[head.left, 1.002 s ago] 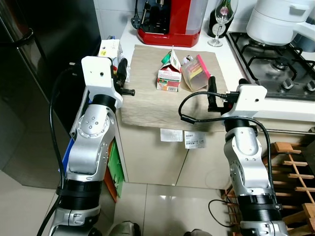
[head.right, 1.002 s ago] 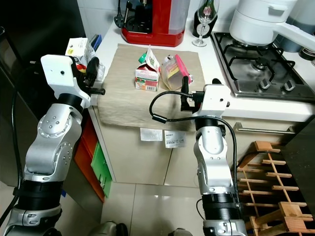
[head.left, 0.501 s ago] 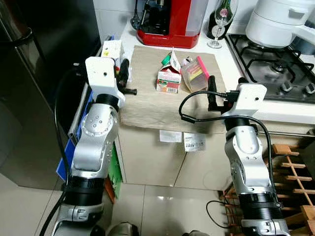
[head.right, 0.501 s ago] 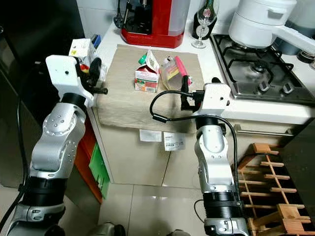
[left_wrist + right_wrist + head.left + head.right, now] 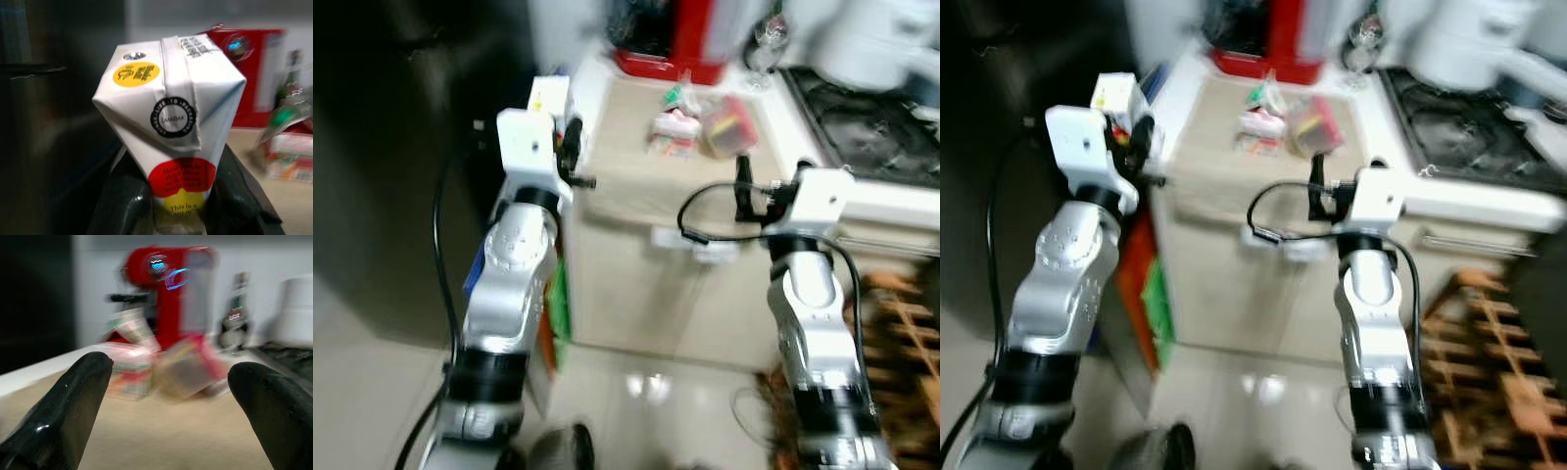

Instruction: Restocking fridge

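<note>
Fingers (image 5: pixel 122 205) of the left gripper (image 5: pixel 178 215) are clenched on a white carton (image 5: pixel 171 122), pinching its lower body from both sides so the folded, sealed top stands clear of them. Judging by the task, that upright hold suits carrying it to a shelf without squeezing the seam. In the head views the carton (image 5: pixel 548 98) is raised at the bench's left corner, beside the dark fridge (image 5: pixel 401 147), which is probably its destination.

Across from it, the right gripper (image 5: pixel 166 396) has its fingers (image 5: pixel 63 396) spread wide and holding nothing, levelled just off the bench edge and facing the remaining goods. That looks like readiness for a later pick.

On the beige cloth (image 5: pixel 636 171) covering the bench (image 5: pixel 1489 201) stand a small red-and-green carton (image 5: pixel 674 132) and, just beside it, a clear container (image 5: pixel 729 122) with a pink-red lid, tilted. Behind them is a red coffee machine (image 5: pixel 166 293); a stovetop (image 5: pixel 871 122) lies to the right. Both head views are blurred, likely because the robot is moving.
</note>
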